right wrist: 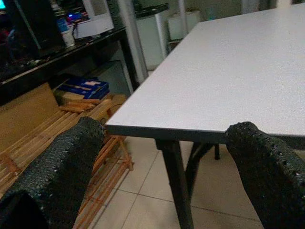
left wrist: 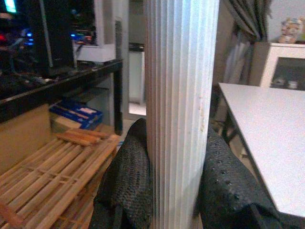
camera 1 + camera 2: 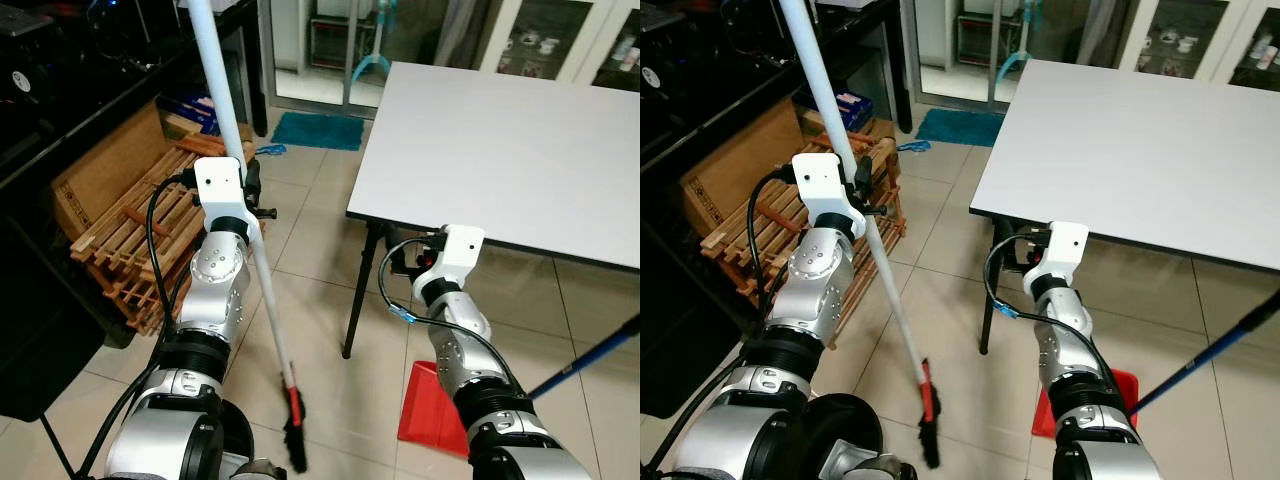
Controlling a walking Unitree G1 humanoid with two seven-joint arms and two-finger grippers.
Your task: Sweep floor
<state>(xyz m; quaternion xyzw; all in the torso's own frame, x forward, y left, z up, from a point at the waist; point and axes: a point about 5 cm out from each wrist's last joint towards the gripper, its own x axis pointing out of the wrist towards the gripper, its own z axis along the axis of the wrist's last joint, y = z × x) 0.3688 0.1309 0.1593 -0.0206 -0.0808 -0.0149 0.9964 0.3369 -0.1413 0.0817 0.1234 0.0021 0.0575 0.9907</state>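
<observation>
While the left tool (image 2: 174,191) grips the white broom handle (image 3: 228,160), bristles (image 3: 295,445) on the tiled floor (image 3: 320,290), the right tool (image 1: 167,176) hangs open and empty near the red dustpan (image 3: 425,405); sweeping looks barely begun.

This looks like a lived-in room of a home, with a beige tiled floor (image 3: 310,290) and a large plain white tabletop (image 3: 500,150) on black metal legs at about 1 o'clock. At 10 o'clock a slatted wooden rack (image 3: 140,250) leans beside a flattened brown cardboard box (image 3: 105,170) under a black desk (image 3: 760,85). At 12 o'clock a teal doormat (image 3: 320,130) lies before a glass door, and glass-fronted white cabinets (image 3: 560,35) stand at 2 o'clock.
</observation>
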